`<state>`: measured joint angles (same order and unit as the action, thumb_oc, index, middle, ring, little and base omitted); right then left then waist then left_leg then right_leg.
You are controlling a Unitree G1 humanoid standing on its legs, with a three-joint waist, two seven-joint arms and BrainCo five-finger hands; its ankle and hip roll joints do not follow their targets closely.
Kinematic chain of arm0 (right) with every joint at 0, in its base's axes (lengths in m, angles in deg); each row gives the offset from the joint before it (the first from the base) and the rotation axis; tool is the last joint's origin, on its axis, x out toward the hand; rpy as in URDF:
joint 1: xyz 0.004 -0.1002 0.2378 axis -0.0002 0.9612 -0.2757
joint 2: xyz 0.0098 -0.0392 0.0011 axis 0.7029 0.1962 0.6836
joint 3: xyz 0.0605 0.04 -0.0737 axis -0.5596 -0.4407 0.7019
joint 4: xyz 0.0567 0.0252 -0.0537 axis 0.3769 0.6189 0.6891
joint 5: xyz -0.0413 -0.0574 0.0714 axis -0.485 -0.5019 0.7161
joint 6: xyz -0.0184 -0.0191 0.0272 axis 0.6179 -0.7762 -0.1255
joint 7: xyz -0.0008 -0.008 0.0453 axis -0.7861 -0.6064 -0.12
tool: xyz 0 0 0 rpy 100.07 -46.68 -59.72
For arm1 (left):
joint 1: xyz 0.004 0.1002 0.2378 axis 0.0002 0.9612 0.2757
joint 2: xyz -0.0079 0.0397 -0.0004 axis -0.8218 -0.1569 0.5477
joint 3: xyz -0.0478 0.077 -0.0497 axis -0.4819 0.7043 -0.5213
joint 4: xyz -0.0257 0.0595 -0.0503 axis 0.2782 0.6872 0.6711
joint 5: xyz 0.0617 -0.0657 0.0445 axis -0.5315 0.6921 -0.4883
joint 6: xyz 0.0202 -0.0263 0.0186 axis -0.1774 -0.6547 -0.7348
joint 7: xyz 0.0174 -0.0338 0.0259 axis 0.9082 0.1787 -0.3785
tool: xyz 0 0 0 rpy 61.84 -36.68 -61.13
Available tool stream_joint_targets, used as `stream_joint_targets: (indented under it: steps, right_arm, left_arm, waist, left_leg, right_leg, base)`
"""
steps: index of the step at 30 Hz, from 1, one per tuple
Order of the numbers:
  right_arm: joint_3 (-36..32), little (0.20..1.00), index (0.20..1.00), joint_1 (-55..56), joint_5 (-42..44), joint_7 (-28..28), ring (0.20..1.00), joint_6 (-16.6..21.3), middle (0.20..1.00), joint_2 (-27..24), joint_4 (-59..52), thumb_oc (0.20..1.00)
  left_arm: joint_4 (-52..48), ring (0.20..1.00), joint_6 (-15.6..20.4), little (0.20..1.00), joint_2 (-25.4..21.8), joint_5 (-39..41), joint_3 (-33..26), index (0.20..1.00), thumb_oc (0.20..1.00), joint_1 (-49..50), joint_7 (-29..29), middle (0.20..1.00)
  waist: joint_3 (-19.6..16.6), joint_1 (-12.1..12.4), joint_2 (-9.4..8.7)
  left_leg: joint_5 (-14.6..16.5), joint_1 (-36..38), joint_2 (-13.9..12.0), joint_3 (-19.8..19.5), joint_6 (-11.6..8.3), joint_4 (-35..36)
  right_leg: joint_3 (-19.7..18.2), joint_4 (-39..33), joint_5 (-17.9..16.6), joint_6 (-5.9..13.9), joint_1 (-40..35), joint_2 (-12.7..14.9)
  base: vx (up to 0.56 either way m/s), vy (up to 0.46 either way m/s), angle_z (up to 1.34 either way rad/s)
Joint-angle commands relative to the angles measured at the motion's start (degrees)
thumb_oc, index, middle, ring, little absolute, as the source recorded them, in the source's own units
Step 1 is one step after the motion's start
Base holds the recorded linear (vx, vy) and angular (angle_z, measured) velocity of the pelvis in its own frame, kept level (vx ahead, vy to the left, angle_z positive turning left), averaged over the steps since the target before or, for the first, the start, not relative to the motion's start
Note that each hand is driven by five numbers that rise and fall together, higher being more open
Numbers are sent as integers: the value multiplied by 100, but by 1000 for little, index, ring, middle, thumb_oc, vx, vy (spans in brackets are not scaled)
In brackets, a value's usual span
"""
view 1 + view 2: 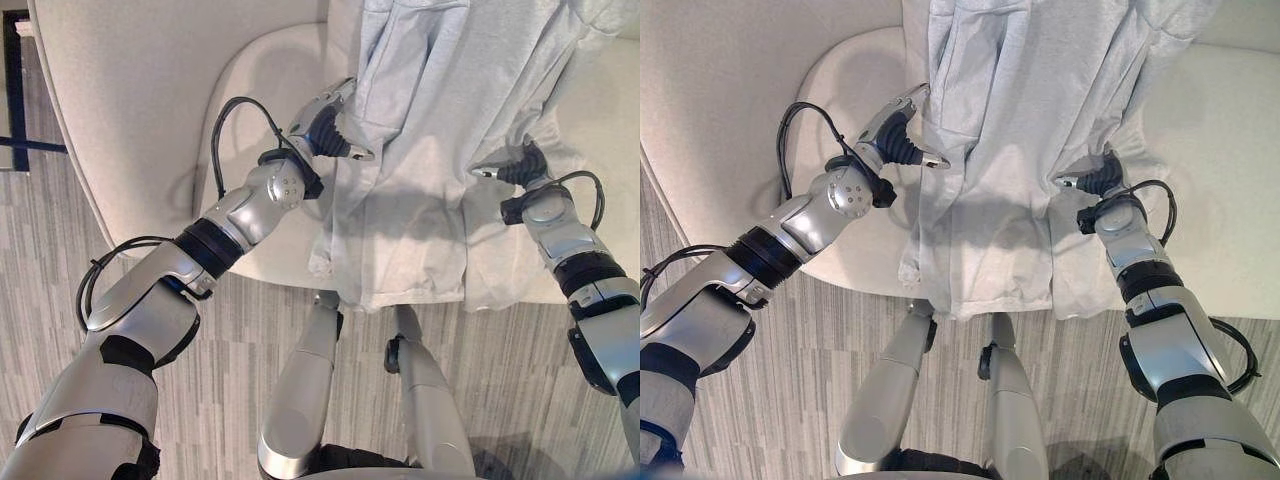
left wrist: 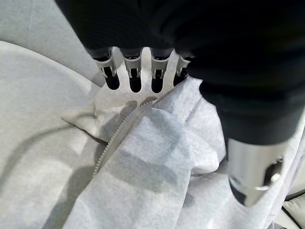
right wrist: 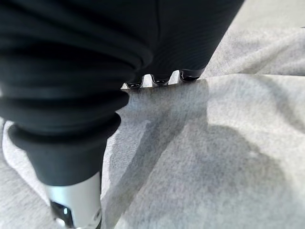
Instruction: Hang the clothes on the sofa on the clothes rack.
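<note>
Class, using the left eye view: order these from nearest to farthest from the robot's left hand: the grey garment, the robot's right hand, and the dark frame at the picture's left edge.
From the left hand:
1. Grey garment: right at the fingertips, draped over the sofa seat.
2. Right hand: across the garment, on the robot's right.
3. Dark frame: far off on the floor, beyond the sofa's left side.

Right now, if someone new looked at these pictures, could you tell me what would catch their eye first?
A large pale grey garment lies spread down the cream sofa, its hem hanging over the seat's front edge. The left hand rests at the garment's left edge with straight fingers by the zip, while the right hand presses into folds on its right side, fingers hidden.
</note>
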<state>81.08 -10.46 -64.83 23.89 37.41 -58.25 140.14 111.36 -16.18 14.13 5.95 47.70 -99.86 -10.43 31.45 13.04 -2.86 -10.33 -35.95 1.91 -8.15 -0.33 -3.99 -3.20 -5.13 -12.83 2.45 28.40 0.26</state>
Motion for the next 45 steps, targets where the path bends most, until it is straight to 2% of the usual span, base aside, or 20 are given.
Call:
stream_joint_targets:
  steps: [1,6,10,15,22,44,45]
  right_arm:
    - [-39,1000,1000,116,66,-59,1000,153,1000,-369,-113,1000]
    - [36,1000,1000,90,24,-44,1000,156,1000,-348,-334,1000]
    - [-36,1000,1000,199,-32,-119,1000,145,1000,-396,-723,1000]
    - [-138,1000,1000,308,-33,-148,1000,144,1000,-404,-769,1000]
    - [-131,1000,1000,280,-12,-126,1000,146,1000,-342,-734,1000]
    - [33,1000,1000,54,48,-74,1000,147,1000,-39,-577,1000]
    - [39,1000,1000,57,49,-73,1000,146,1000,-39,-600,1000]
  left_arm:
    - [-131,1000,177,1000,278,-11,-450,1000,1000,-35,-47,1000]
    - [74,1000,182,1000,305,-5,-403,1000,1000,57,2,1000]
    - [699,1000,196,1000,348,27,-398,1000,1000,-71,-151,1000]
    - [1017,1000,208,1000,385,71,-364,1000,1000,-138,-202,1000]
    - [1487,1000,198,1000,466,92,-39,1000,1000,-327,-168,1000]
    - [1786,1000,296,1000,956,405,347,1000,1000,-1247,-338,1000]
    - [1862,551,308,551,966,428,381,551,551,-1295,-340,551]
  waist:
    - [-166,93,635]
    - [-166,64,617]
    - [-166,-36,533]
    - [-166,-74,500]
    - [-166,-124,460]
    - [-166,-186,407]
    - [-166,-197,400]
  left_leg:
    - [361,592,-358,-812,-51,899]
    - [356,534,-364,-821,-69,899]
    - [352,400,-377,-869,-113,899]
    - [357,386,-378,-879,-129,899]
    - [368,409,-392,-874,-138,899]
    - [357,442,-421,-886,-138,899]
    - [357,428,-423,-893,-141,899]
  right_leg:
    - [-75,13,594,-72,-344,-3]
    - [-90,13,583,-66,-288,-4]
    - [-86,13,569,-74,-162,8]
    - [-94,13,556,-79,-145,19]
    - [-107,13,536,-81,-131,19]
    - [-130,13,547,-92,-137,-14]
    - [-129,13,545,-93,-118,-13]
  base:
    - [0,0,0]
    - [0,0,0]
    - [0,0,0]
    - [2,-2,1]
    - [0,0,0]
    - [0,0,0]
    - [0,0,0]
